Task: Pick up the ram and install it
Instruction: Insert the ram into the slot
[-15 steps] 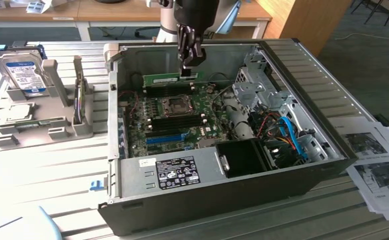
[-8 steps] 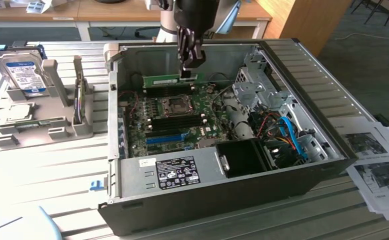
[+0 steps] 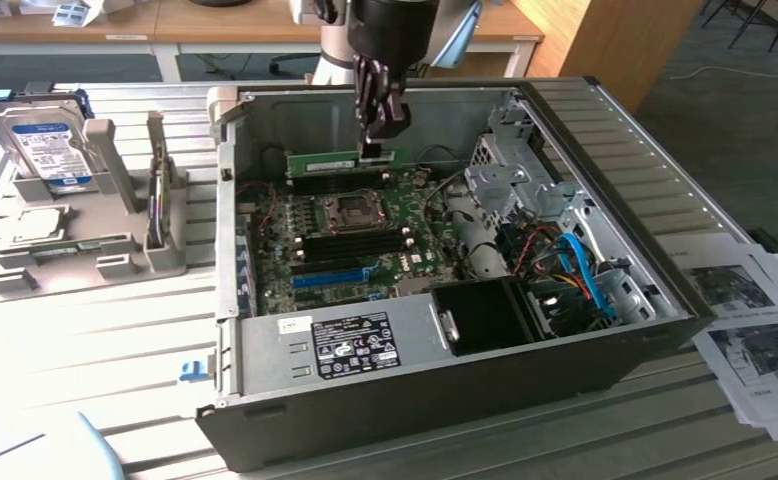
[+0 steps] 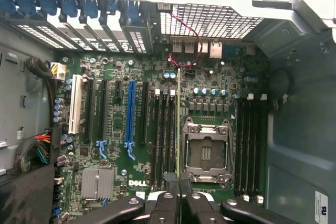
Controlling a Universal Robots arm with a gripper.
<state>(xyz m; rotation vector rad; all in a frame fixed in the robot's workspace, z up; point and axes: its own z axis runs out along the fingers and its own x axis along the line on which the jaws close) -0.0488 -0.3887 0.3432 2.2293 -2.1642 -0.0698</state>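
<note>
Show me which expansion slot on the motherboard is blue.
The long blue slot, flanked by black slots; one white slot stands farther out.

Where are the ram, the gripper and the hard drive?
ram (image 3: 322, 157): exterior view, middle of its green board.
gripper (image 3: 380, 148): exterior view, between its fingertips.
hard drive (image 3: 45, 150): exterior view, its blue label.

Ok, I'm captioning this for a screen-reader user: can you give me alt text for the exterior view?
A robot arm's pincer grips a green RAM stick on edge over the motherboard inside an open desktop PC case. On the exterior view's left, a blue-labelled hard drive stands in a grey rack; printed sheets lie on its right.
</note>
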